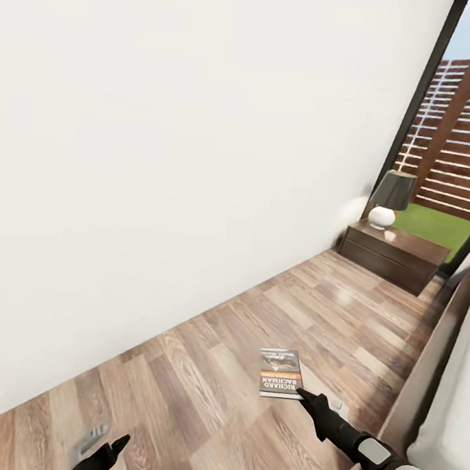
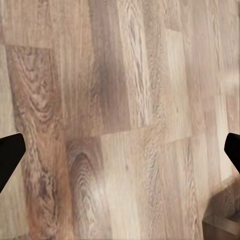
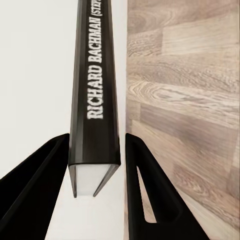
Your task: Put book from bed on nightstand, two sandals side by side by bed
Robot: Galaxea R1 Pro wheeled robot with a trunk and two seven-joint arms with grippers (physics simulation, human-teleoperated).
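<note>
The book (image 1: pixel 280 373), dark grey with an orange band and "RICHARD BACHMAN" in white, hangs above the wood floor with my right gripper (image 1: pixel 304 397) shut on its near edge. In the right wrist view its spine (image 3: pixel 96 90) runs between the two black fingers (image 3: pixel 145 200). My left gripper (image 1: pixel 106 457) is high above the floor, open with nothing in it; its fingertips (image 2: pixel 10 155) sit far apart. The nightstand (image 1: pixel 391 253) stands ahead by the window. The bed (image 1: pixel 460 383) runs along the right edge. The sandals are out of view.
A white wall (image 1: pixel 165 144) closes the left side, leaving a floor corridor (image 1: pixel 252 326) between it and the bed frame. On the nightstand stands a lamp (image 1: pixel 389 200) with a white base and a dark shade. Beyond it is a dark-framed window (image 1: pixel 462 146).
</note>
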